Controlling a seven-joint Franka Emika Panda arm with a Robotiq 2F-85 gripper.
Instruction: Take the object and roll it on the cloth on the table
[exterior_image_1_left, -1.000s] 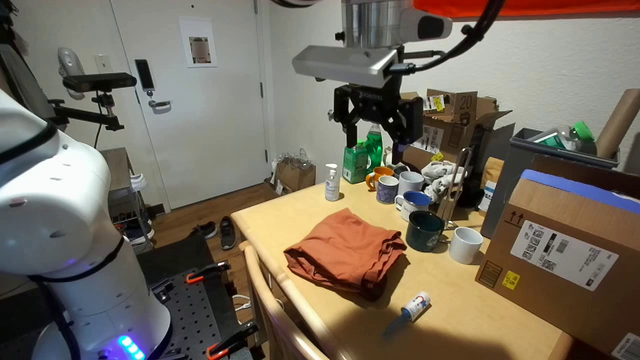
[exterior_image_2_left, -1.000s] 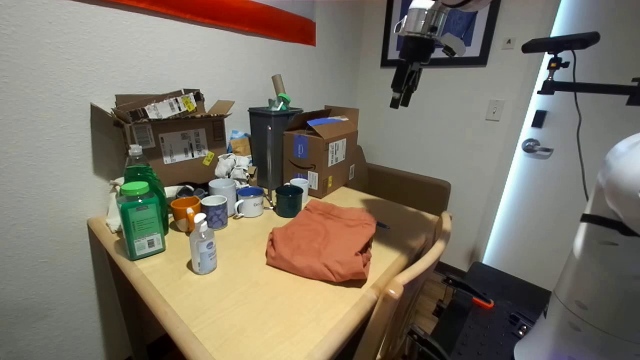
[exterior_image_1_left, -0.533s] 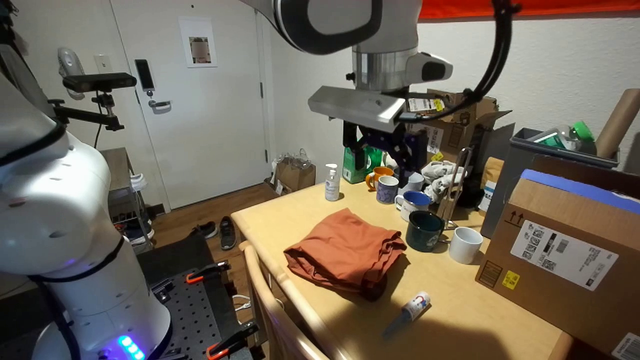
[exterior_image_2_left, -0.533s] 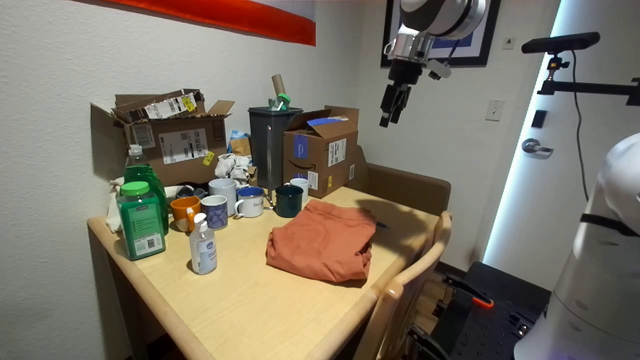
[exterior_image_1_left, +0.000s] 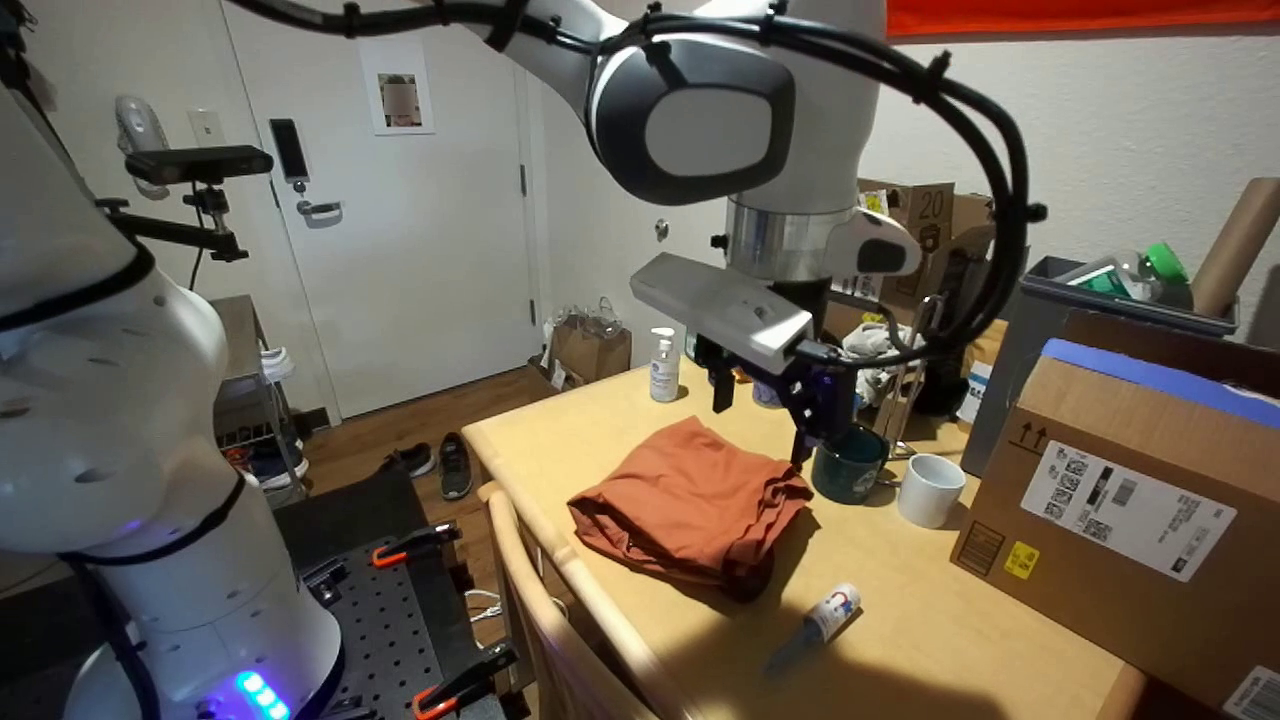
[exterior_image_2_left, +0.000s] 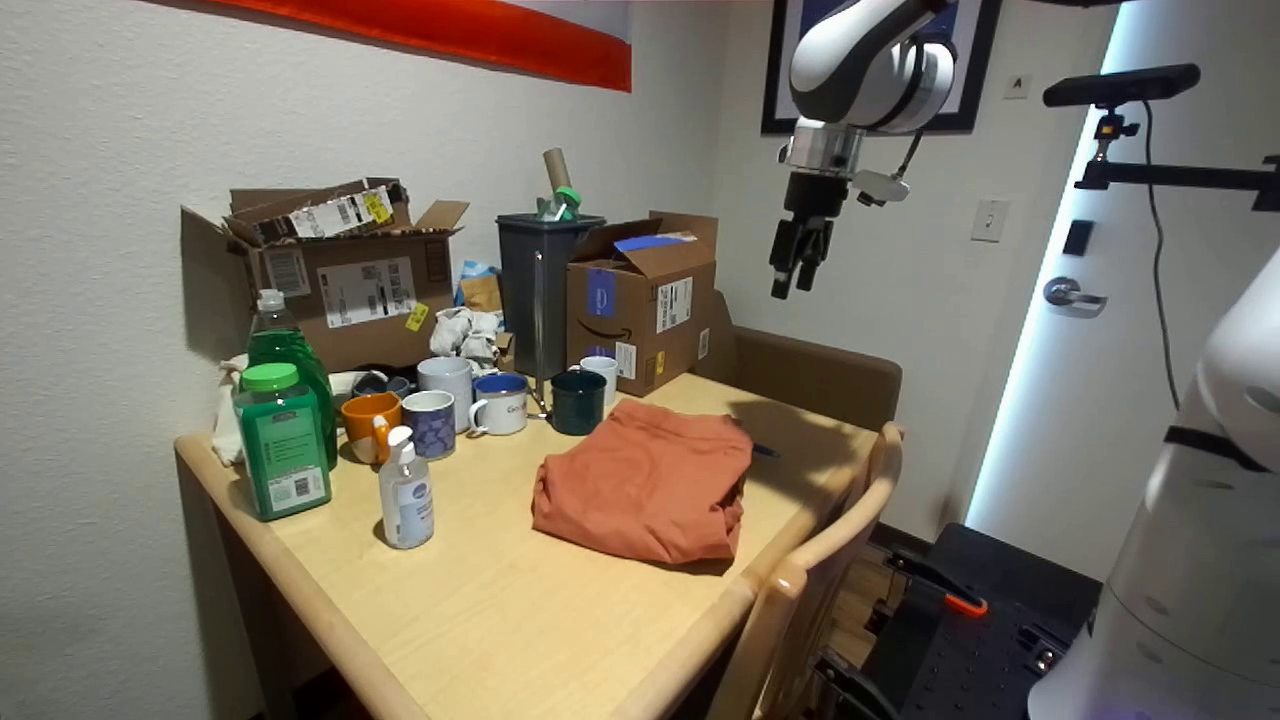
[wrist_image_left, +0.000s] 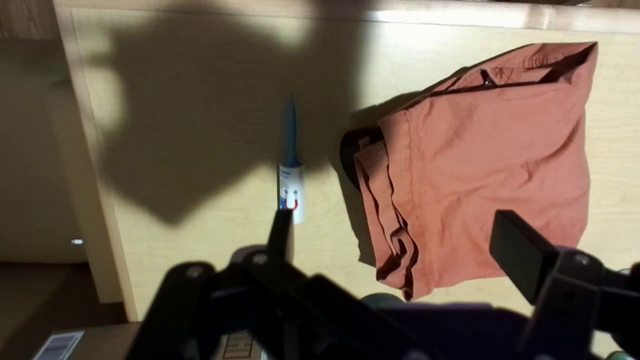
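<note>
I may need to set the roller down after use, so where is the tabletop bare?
The table has a wide bare patch between the pump bottle and the orange cloth, and another between the roller and the nearest cardboard box. It is crowded around the mugs, green bottles, bin and other box.

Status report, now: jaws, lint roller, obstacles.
Jaws open, nothing held, above table. Lint roller lying apart from cloth, not yet gripped. Green mug near cloth, might crowd the rolling.
</note>
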